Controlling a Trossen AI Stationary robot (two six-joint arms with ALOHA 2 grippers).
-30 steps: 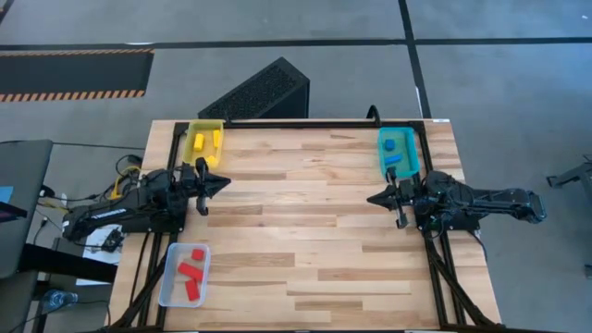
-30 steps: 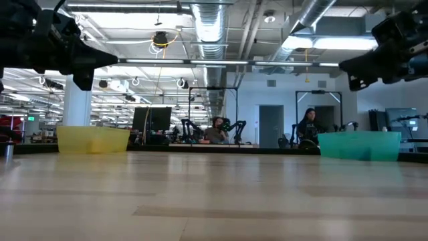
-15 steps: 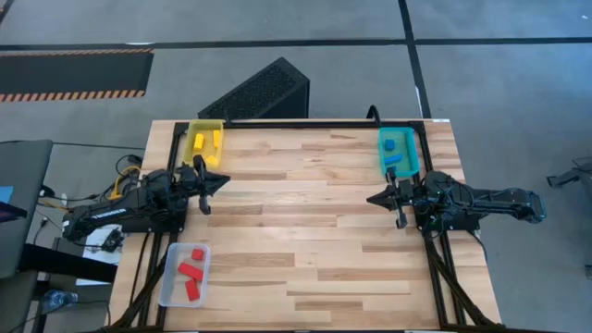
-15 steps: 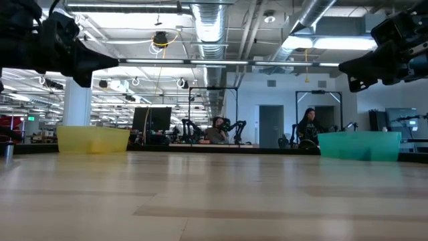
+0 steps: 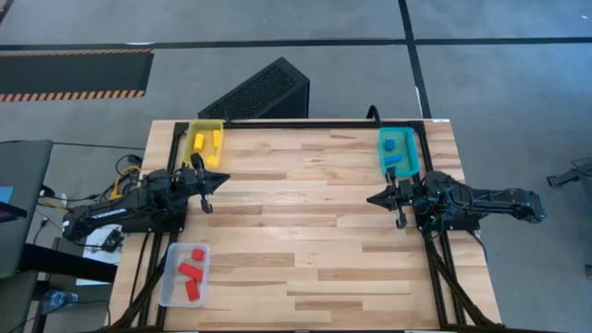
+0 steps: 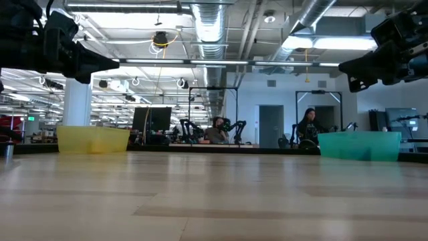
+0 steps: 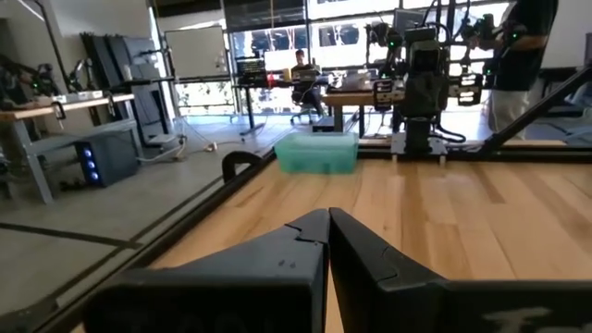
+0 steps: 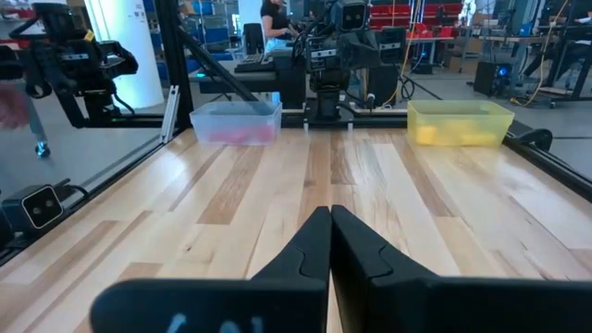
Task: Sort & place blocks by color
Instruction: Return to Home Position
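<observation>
I see no blocks on the bare desk point(image 5: 305, 222). The yellow blocks point(image 5: 198, 142) lie in the yellow tray point(image 5: 205, 122), just beside my left pincer point(image 5: 221, 181), which is pressed closed and empty. My right pincer point(image 5: 373, 198), also closed, waits far across from that tray. The left has drawn back slightly since a second ago; the right hasn't moved.

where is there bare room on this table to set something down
Bare: the whole middle of the table, between left gripper and right gripper, both shut, and the edge right of the clear tray. Crowded: the corners holding the yellow tray and teal tray.
</observation>
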